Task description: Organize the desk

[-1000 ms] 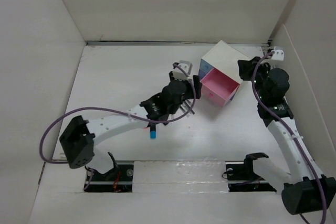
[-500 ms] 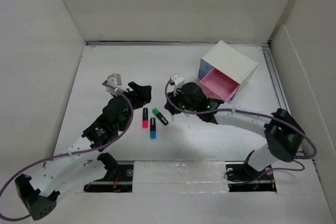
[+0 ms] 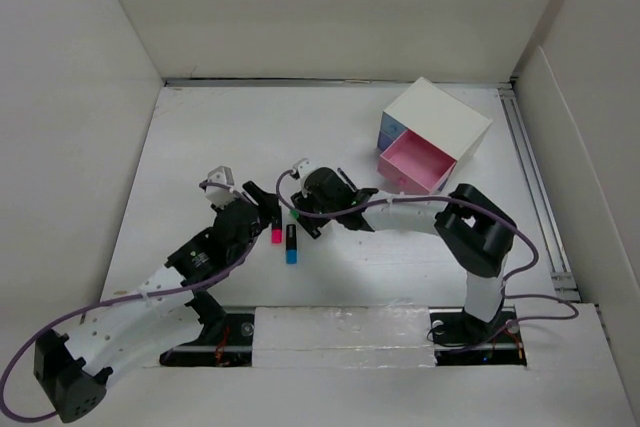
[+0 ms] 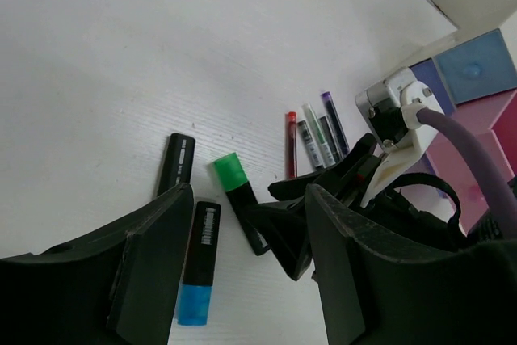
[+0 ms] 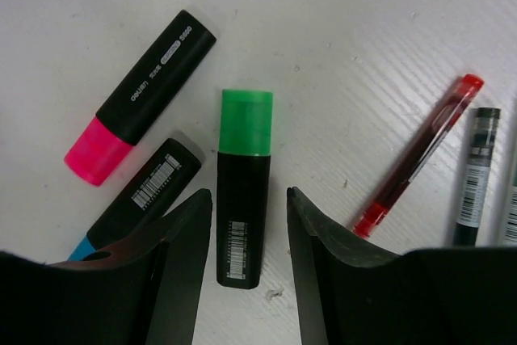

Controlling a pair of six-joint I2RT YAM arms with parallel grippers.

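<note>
On the white desk (image 3: 200, 137) three highlighters lie side by side: pink (image 3: 276, 235), blue (image 3: 291, 249) and green (image 3: 296, 215). My right gripper (image 5: 249, 195) is open and low over the green highlighter (image 5: 244, 191), one finger on each side with a gap to both. The pink highlighter (image 5: 137, 94) and blue highlighter (image 5: 133, 199) lie to its left there. My left gripper (image 4: 250, 224) is open just left of the group, and nothing is in it. It looks at the blue highlighter (image 4: 198, 268), the green highlighter (image 4: 234, 187) and my right gripper (image 4: 323, 199).
Several thin pens lie beyond the highlighters, among them a red pen (image 5: 416, 155) and a black pen (image 5: 472, 175). A white drawer box (image 3: 440, 122) stands at the back right with its pink drawer (image 3: 415, 162) pulled open. White panels wall the desk.
The left arm pulled back from the box to the left of the highlighters. The right arm swung from the right side across to the green highlighter and now straddles it.
</note>
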